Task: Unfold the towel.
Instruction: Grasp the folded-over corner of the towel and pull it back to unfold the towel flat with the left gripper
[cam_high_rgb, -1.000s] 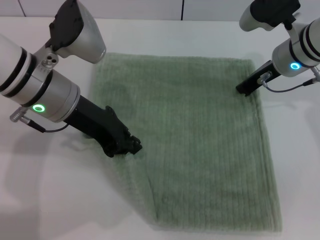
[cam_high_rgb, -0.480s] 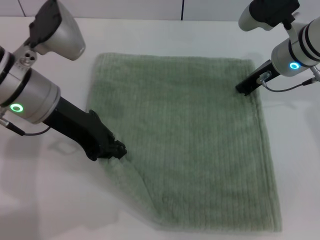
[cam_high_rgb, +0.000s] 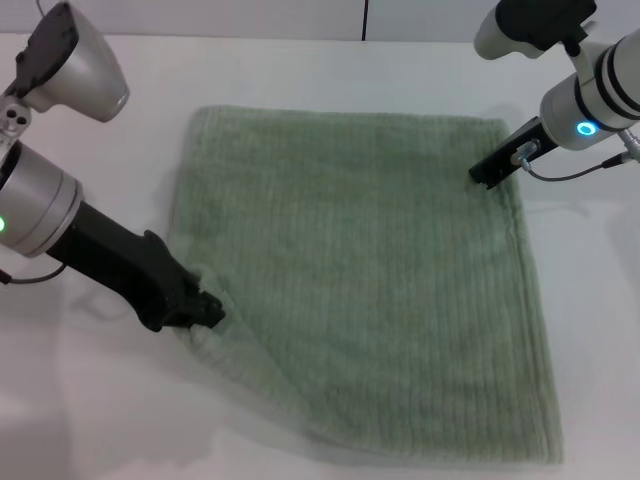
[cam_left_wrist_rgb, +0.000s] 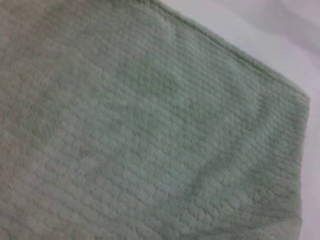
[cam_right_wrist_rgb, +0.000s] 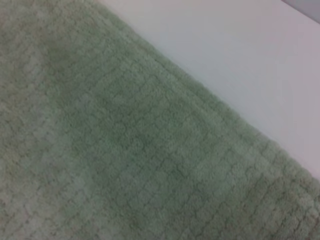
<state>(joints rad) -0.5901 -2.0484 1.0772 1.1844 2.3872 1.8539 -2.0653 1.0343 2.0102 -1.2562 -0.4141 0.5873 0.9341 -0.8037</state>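
Close over the towel (cam_left_wrist_rgb: 130, 130), pale sage-green terry filling nearly everything, woven in fine ribbed rows of small raised bumps running on a slant from about ten o'clock toward four o'clock. Bounded by a stitched hem edge descending from twelve o'clock to a rounded corner near three o'clock, then turning down toward five o'clock, with a paler, thicker fold of cloth at the lowest part near five o'clock. Beyond the hem, only a wedge of white table (cam_left_wrist_rgb: 260, 35) at one to two o'clock.
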